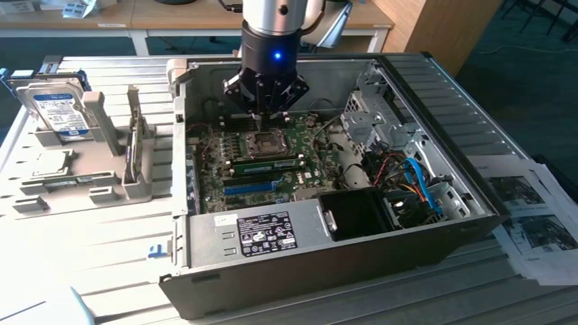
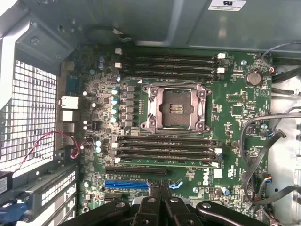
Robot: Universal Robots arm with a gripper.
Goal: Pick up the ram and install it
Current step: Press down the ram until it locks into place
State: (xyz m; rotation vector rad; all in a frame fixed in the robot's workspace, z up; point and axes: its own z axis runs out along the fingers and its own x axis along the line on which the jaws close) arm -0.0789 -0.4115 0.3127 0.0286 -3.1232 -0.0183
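Already the ram [image 1: 267, 164] seems seated in a motherboard [image 2: 235, 101] slot beside the CPU socket [image 2: 175, 107]; light, stiff, fragile, best pinched by its long edges. My gripper [image 2: 160, 184] hovers above, jaws pressed together, empty.

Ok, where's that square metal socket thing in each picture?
Exterior view: the socket sits on the green board, right under the pincer.
Wrist view: the socket lies between two groups of long dark slots.
Shared landmark: the blue slot.
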